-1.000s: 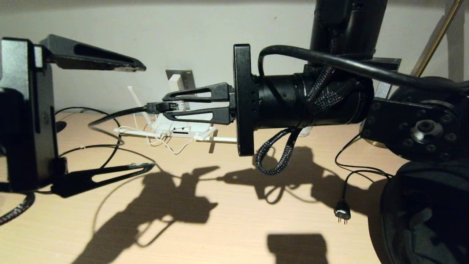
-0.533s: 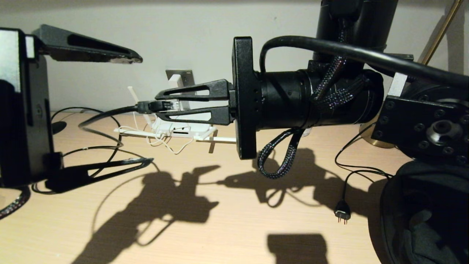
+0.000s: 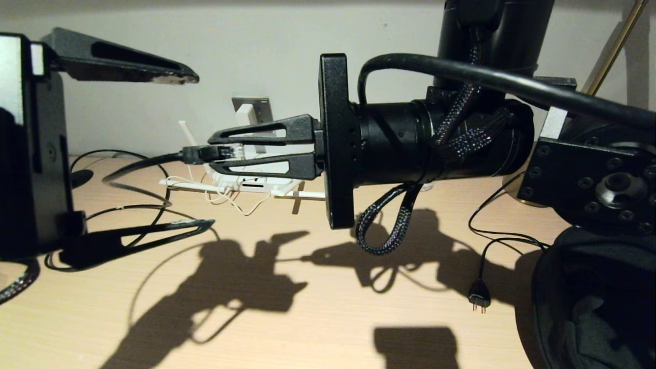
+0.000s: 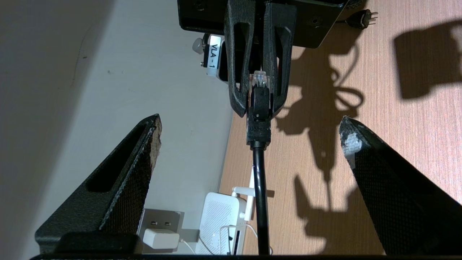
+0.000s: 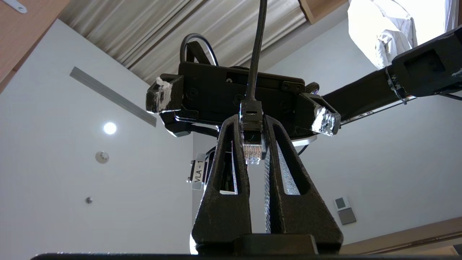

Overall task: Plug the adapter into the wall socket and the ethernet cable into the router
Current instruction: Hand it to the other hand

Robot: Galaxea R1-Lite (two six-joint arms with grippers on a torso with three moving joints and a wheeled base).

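My right gripper (image 3: 211, 152) is shut on the clear plug of the ethernet cable (image 3: 220, 152), held level above the table. The clear tip points back into the jaws and the black boot (image 4: 258, 122) sticks out past the fingertips. My left gripper (image 3: 204, 151) faces it, wide open, one finger above and one below the boot, touching nothing. The black cord (image 4: 260, 202) runs down between the left fingers. At the back, the white adapter (image 4: 160, 239) sits in the grey wall socket (image 4: 158, 218). The white router (image 4: 218, 216) lies beside the socket, its antennas spread.
A black two-pin plug (image 3: 479, 296) on a thin black cord lies on the wooden table (image 3: 328, 318) at the right. Loops of black cord (image 3: 128, 207) and thin white cord (image 3: 241, 205) lie near the router. The wall is close behind.
My right gripper has carried the cable plug leftward, closer between the left fingers. The left gripper has risen a little. Both keep their jaw states.
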